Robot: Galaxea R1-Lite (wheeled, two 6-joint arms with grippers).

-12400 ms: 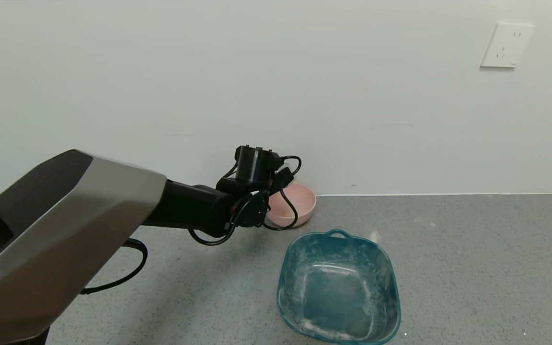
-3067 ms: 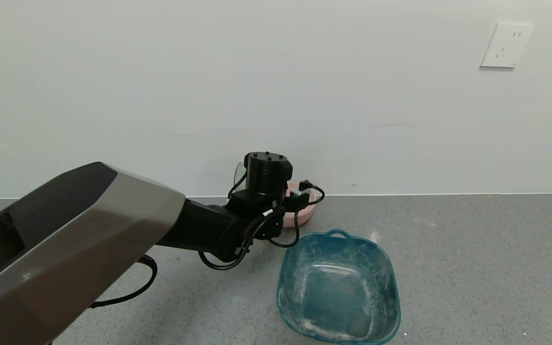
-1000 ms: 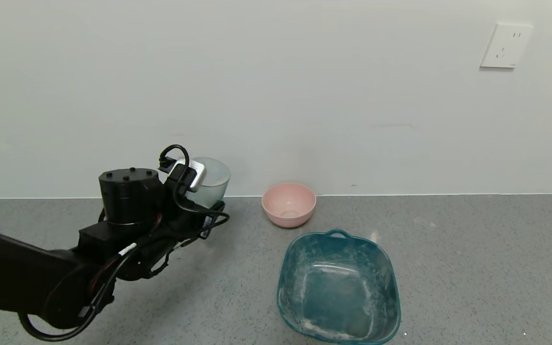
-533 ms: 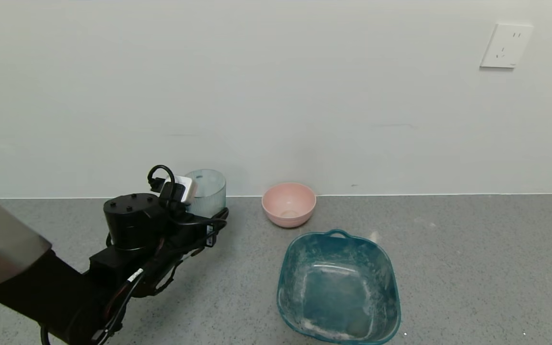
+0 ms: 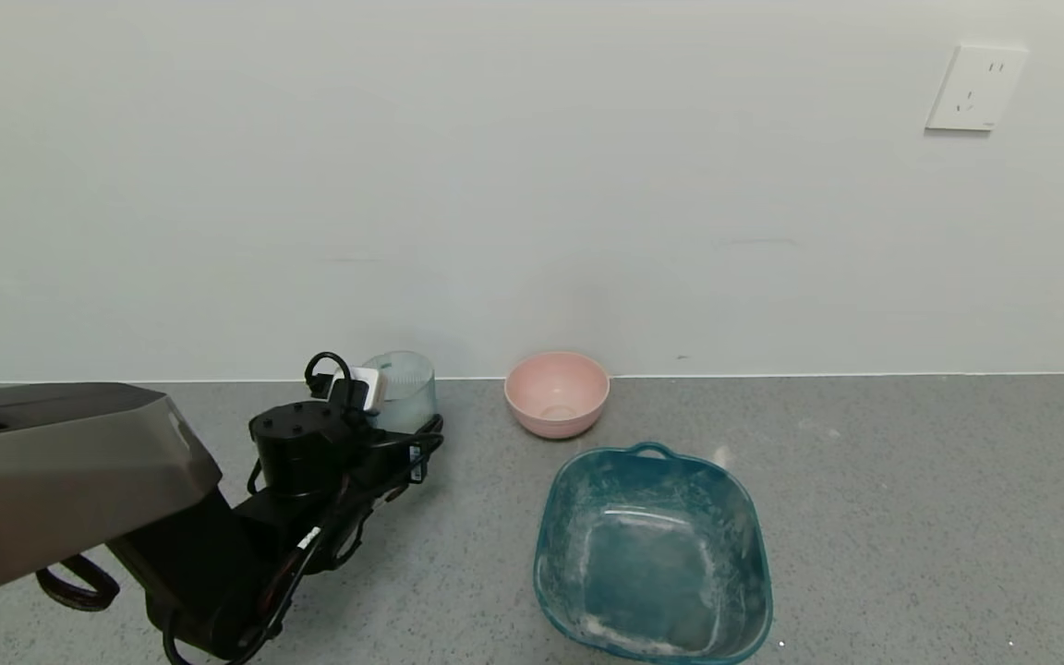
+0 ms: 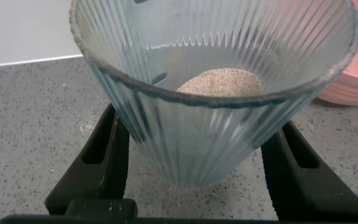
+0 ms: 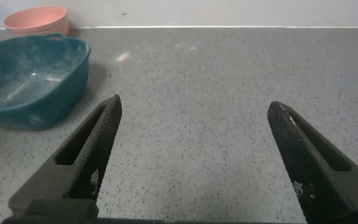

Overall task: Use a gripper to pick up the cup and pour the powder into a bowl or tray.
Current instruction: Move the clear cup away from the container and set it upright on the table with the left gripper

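Observation:
The cup (image 5: pixel 403 380), a clear ribbed tumbler, is held upright above the counter to the left of the pale-pink bowl (image 5: pixel 557 392), near the wall. My left gripper (image 5: pixel 405 427) is shut on the cup; in the left wrist view its black fingers (image 6: pixel 107 155) press both sides of the cup (image 6: pixel 197 137). A pale grainy patch of powder (image 6: pixel 219 81) shows in the cup's bottom. The pink bowl's rim (image 6: pixel 353 87) shows just beyond the cup. My right gripper (image 7: pixel 194 102) is open and empty over bare counter, out of the head view.
A teal squarish basin (image 5: pixel 546 545), dusted white inside, sits in front of the pink bowl; it also shows in the right wrist view (image 7: pixel 73 56) with the bowl (image 7: pixel 35 20) behind it. The white wall runs along the counter's back edge. A socket (image 5: pixel 975 88) is on the wall.
My left arm has carried the cup away from the pink bowl to the left and is lowering it toward the counter. The bowl and basin have not moved.

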